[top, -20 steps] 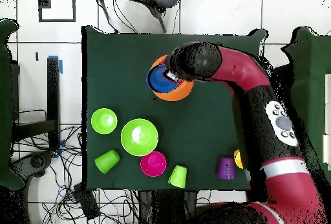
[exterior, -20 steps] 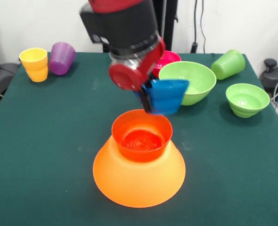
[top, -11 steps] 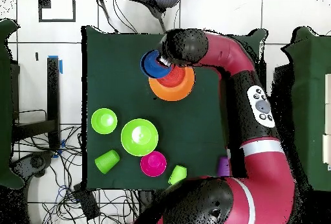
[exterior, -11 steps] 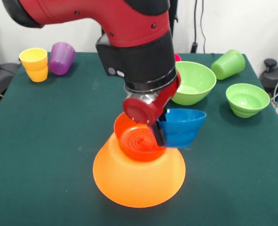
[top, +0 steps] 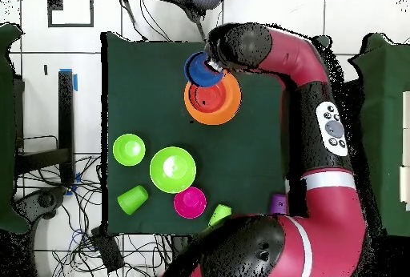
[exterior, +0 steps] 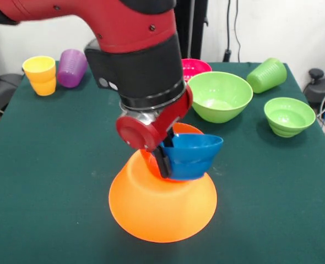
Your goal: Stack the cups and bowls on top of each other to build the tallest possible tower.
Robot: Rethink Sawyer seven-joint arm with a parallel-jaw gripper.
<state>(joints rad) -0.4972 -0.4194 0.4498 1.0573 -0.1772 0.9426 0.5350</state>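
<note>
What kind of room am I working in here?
Probably a robotics lab: a green-covered table on a tiled floor, loose cables alongside, and a gripper holding the blue bowl.

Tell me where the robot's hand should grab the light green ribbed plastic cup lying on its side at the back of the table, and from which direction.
Probably across its ribbed side wall, coming straight down from above. The light green ribbed plastic cup lies tipped over on the green table, so its rim faces sideways and its round body is exposed on top. The large light green bowl sits close beside it, so closing along the cup's free sides looks safer.
</note>
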